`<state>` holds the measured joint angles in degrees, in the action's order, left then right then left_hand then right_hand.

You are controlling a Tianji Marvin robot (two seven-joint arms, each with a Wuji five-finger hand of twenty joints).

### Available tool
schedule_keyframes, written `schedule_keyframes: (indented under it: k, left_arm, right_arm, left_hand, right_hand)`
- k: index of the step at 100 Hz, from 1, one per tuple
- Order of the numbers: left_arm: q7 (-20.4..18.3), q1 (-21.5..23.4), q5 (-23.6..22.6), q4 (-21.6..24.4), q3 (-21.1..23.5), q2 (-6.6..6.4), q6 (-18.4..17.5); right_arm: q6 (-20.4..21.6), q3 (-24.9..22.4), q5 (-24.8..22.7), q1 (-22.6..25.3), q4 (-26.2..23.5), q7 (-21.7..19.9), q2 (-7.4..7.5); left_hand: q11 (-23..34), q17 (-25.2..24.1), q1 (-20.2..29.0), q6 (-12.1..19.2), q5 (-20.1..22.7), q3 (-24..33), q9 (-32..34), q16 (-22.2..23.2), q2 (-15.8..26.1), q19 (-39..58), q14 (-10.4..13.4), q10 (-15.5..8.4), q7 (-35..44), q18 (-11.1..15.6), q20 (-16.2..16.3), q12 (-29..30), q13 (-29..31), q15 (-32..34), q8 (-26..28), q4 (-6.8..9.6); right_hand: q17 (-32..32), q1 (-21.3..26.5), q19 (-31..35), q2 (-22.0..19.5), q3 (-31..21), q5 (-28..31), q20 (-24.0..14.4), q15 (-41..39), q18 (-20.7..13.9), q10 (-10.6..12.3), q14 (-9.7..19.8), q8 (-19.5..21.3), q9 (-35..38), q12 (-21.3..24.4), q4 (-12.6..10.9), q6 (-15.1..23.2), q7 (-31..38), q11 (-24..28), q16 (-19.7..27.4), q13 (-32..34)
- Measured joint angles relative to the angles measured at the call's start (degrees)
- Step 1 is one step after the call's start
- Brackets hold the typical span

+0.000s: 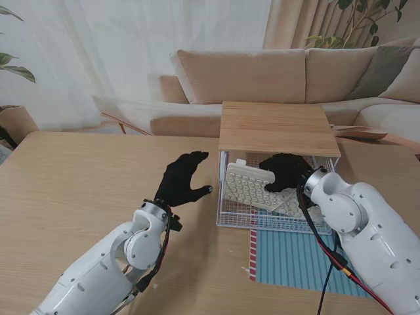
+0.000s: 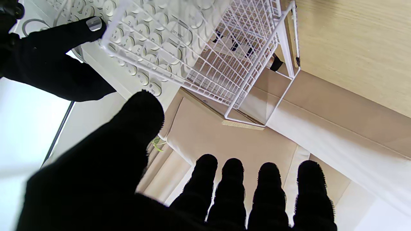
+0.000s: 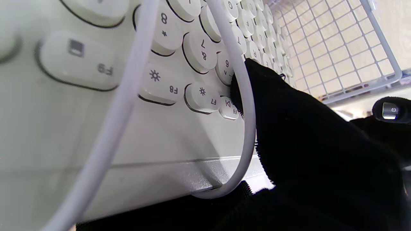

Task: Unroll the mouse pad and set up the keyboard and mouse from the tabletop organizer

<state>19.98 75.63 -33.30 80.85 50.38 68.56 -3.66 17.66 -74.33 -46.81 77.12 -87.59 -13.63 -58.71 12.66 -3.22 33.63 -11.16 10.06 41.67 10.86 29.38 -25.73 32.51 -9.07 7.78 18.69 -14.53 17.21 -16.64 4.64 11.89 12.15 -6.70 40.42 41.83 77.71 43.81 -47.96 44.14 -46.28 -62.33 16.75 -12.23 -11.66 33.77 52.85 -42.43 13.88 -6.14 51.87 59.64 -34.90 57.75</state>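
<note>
stand view: a white wire organizer point(image 1: 282, 220) with a wooden top point(image 1: 275, 128) sits on the wooden desk point(image 1: 79, 190), right of centre. inside it a white keyboard point(image 1: 248, 186) with round keys leans tilted. the right hand point(image 1: 287, 172) reaches into the organizer's open front and lies on the keyboard's right end. the left hand point(image 1: 184, 180) hovers over the desk just left of the organizer, fingers spread and holding nothing. a blue striped mouse pad point(image 1: 295, 259) with a red edge lies flat on the desk, touching the organizer's near side. a beige sofa point(image 1: 275, 75) stands beyond the desk.

left wrist view: the left hand point(image 2: 106, 189) shows 4 fingers point(image 2: 231, 192) apart and the thumb held away from them, gripping nothing. the organizer's wire wall point(image 2: 205, 57) is close by, with the keyboard point(image 2: 144, 35) behind the mesh. the right hand point(image 2: 51, 64) rests against the keyboard's edge.

right wrist view: the keyboard point(image 3: 160, 80) fills the frame, f7, f8 and f9 keys readable. a white cable point(image 3: 237, 106) loops across it. the right hand point(image 3: 314, 154) has 1 finger pressed on the key face; the hand seems to clasp the keyboard's edge. the wire floor point(image 3: 340, 48) of the organizer shows beyond.
</note>
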Motion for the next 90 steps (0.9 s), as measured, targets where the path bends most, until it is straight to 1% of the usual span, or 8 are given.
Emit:
schedule_keyframes:
  k: [10,28,36,47,54,57,71,90]
  left_arm:
    - [-1.4,0.0,0.6,0.6,0.3,-0.01,-0.5]
    - [-1.6,0.0,2.5,1.0,0.6,0.08,-1.2]
    - [-1.7,0.0,4.3,1.1,0.8,0.21,-1.6]
    - [-3.0,-0.1,7.6,1.3,0.8,0.41,-1.6]
    - [-4.7,-0.4,9.9,1.5,0.6,0.50,-1.4]
    - [-5.3,-0.6,10.0,1.5,0.4,0.51,-1.3]
    - [-7.5,-2.2,10.2,1.4,-1.4,0.48,-0.3]
    - [-8.4,-3.7,11.8,1.2,-2.7,0.65,0.7]
  right_arm:
    - [0.9,-0.9,-0.4,0.6,-0.7,0.4,-0.07]
    - [2.3,-2.6,-0.6,1.6,-2.3,0.6,-0.12]
    - [2.8,-3.1,-0.6,1.9,-2.7,0.8,-0.12]
    - [3.3,-3.7,-0.5,2.1,-3.3,0.9,-0.11]
    - [3.6,-4.0,-0.4,2.3,-3.6,1.0,-0.11]
    - [3.6,-4.0,-0.4,2.4,-3.7,1.1,-0.11]
    - [4.1,-4.5,-0.2,2.9,-4.2,1.5,-0.11]
    - [5.7,-5.3,-0.3,3.5,-4.9,1.9,-0.12]
  left_hand:
    - [1.2,0.0,0.0,0.0,0.0,0.0,0.1,-0.4,0.0,0.1,0.0,0.0,0.9,0.0,0.2,1.1,0.0,0.5,0.6,0.00]
    - [2.1,0.0,-0.6,0.0,0.0,0.0,0.6,-0.6,0.0,0.8,0.0,0.0,1.4,0.0,0.5,1.7,0.1,1.0,0.6,0.01]
    - [2.6,0.0,-0.7,0.0,0.0,0.0,0.6,-1.1,-0.1,1.6,-0.1,0.0,2.0,-0.1,0.5,1.7,0.1,1.7,0.8,0.01]
    - [3.1,-0.1,-1.3,-0.1,0.0,0.5,0.6,-1.2,-2.6,2.2,-0.7,0.1,2.1,-0.3,0.6,1.7,0.1,2.3,0.8,0.01]
    - [3.1,-0.3,-1.3,-0.2,0.0,0.1,0.6,-1.8,-3.8,2.2,-0.7,0.2,2.1,-0.8,0.6,1.7,0.1,2.3,0.8,0.01]
    - [3.1,-0.4,-1.3,-0.4,0.0,0.1,0.6,-1.8,-4.0,2.2,-0.8,0.7,2.1,-0.8,0.6,1.7,0.1,2.3,0.8,0.01]
    - [3.1,-0.6,-1.3,-0.4,0.0,0.0,0.6,-2.4,-6.4,2.2,-0.8,0.7,2.1,-0.8,0.6,1.8,0.1,2.3,0.8,0.01]
    - [3.1,-0.6,-1.4,-0.4,0.0,2.0,0.6,-2.6,-8.8,2.2,-0.8,0.7,1.3,-0.8,0.6,2.5,0.1,2.3,0.9,0.01]
  right_hand:
    - [0.0,0.0,0.0,0.5,-0.4,0.4,-0.5,-0.1,0.3,0.0,-0.1,0.0,0.0,0.0,0.0,0.0,-0.1,0.0,-0.1,0.0]
    - [0.0,0.0,0.0,0.5,-0.4,0.5,-0.6,-0.1,0.4,-0.1,-0.1,0.0,0.0,0.0,0.0,0.0,-0.2,0.0,-0.1,0.0]
    - [0.0,0.0,0.0,0.5,-0.4,0.5,-0.6,-0.5,0.4,-0.1,-0.1,0.0,0.0,0.0,0.0,0.0,-0.2,0.0,-0.2,0.0]
    - [0.0,0.0,0.0,0.5,-0.4,0.5,-0.7,-0.5,0.4,-0.1,-0.1,0.0,0.0,0.0,0.0,0.0,-0.2,0.0,-0.5,0.0]
    - [0.0,0.0,0.0,0.6,-0.4,0.6,-0.8,-0.6,0.4,-0.1,-0.1,0.0,0.0,0.0,0.0,0.0,-0.2,0.0,-0.5,0.0]
    - [0.0,0.0,0.0,0.6,-0.4,0.6,-0.8,-0.8,0.4,-0.1,-0.1,0.0,0.0,0.0,0.0,-0.1,-0.2,0.0,-0.6,0.1]
    - [0.3,0.0,0.0,0.6,-0.4,0.6,-0.8,-0.9,0.4,-0.1,-0.1,0.0,0.3,0.0,0.0,-0.2,-0.3,0.0,-1.0,0.7]
    - [-0.1,0.0,0.0,0.6,-0.4,0.6,-0.8,-1.4,0.5,-0.1,-0.1,0.0,0.3,0.0,0.0,-0.3,-0.3,0.0,-1.4,0.8]
